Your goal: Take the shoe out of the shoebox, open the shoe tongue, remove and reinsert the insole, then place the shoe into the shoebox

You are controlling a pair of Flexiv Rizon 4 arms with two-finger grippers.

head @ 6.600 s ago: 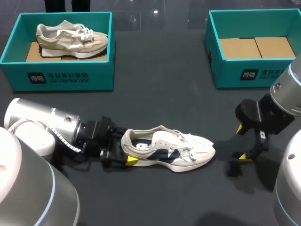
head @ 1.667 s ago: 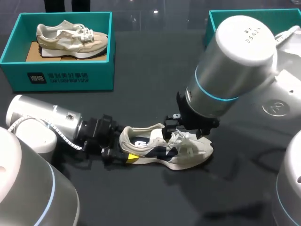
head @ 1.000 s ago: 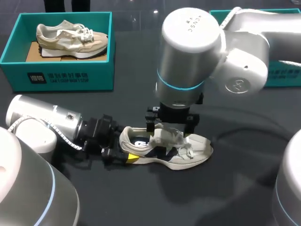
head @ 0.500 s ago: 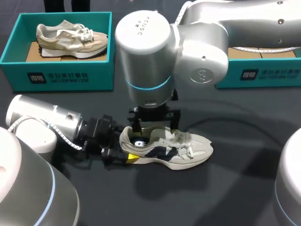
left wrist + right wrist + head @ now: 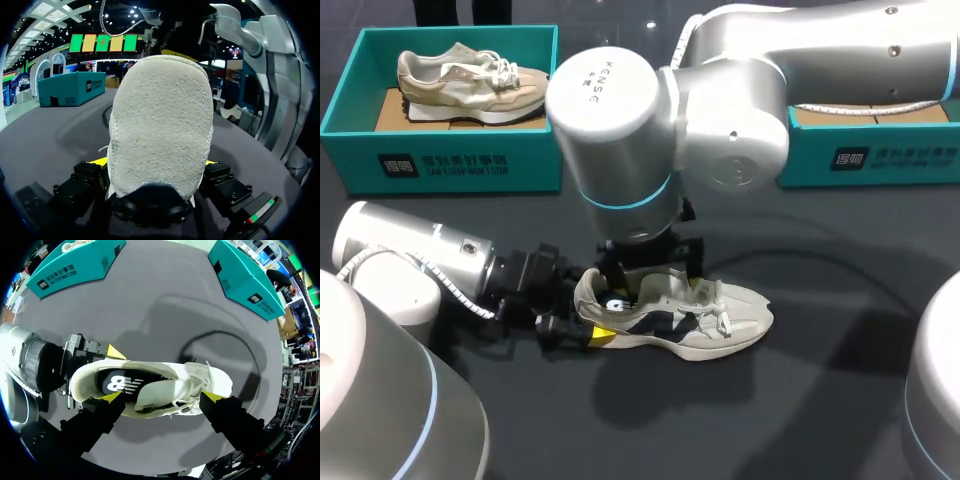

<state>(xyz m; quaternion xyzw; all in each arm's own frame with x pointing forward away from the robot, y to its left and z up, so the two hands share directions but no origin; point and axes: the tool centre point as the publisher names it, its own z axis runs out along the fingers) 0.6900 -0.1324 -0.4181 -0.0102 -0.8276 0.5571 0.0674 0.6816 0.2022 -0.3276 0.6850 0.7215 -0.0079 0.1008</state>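
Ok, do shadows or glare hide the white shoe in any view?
Head view: the right arm hides part of the white shoe; no glare on it. Right wrist view: shadow lies on the table, shoe evenly lit. Left wrist view: its heel blocks most.

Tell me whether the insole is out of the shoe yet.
No, the black insole lies inside the white shoe, under the open right hand.

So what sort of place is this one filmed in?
Probably a robot workbench set up for shoe handling: a dark table with a teal shoebox holding a beige shoe, a second teal shoebox, and a white shoe lying out in front.
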